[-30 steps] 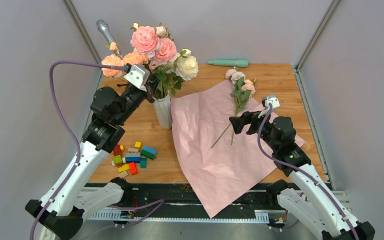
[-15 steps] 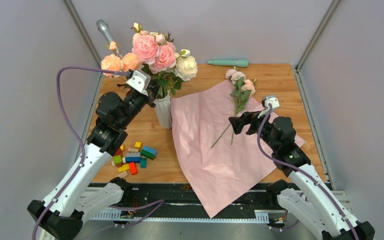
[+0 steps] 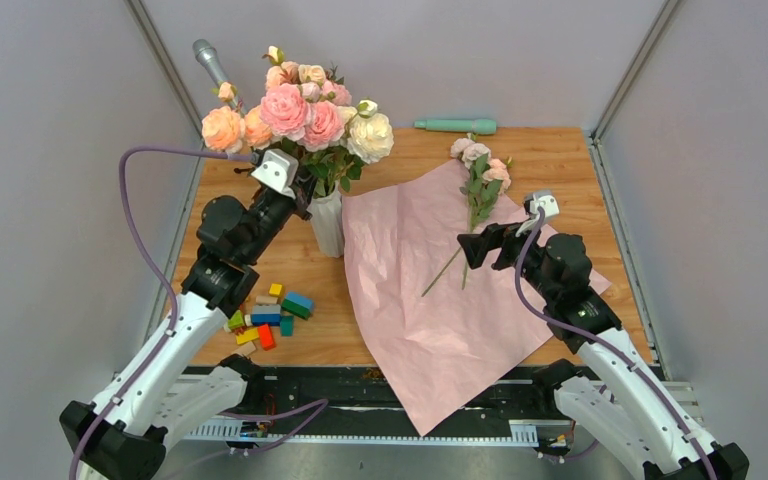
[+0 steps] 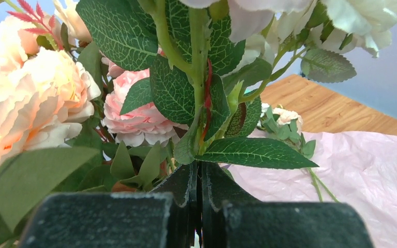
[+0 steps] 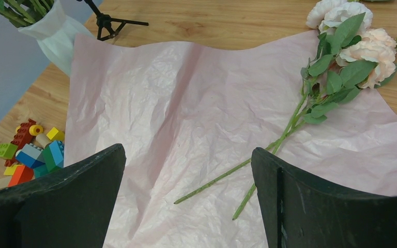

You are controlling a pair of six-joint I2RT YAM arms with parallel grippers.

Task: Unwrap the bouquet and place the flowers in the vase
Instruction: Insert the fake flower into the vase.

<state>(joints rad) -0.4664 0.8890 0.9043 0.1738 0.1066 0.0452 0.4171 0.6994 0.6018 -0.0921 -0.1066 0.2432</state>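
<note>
On the spread pink paper [image 3: 430, 300] lie the flowers [image 5: 341, 57] — blooms at its far right corner, stem ends just ahead of the right gripper [image 5: 186, 155], whose jaws stand wide apart. Across the table, the left gripper [image 4: 199, 178] is pinched shut on a stem of the large blooms [image 3: 300, 105] — these stand in the vase [image 3: 327, 222].

White lower links [image 3: 160, 350], black joints [image 3: 222, 262], purple cables [image 3: 132, 230], pale camera housings [image 3: 274, 170]; left tool [image 4: 200, 178] and right tool [image 5: 187, 155] matte black.
</note>
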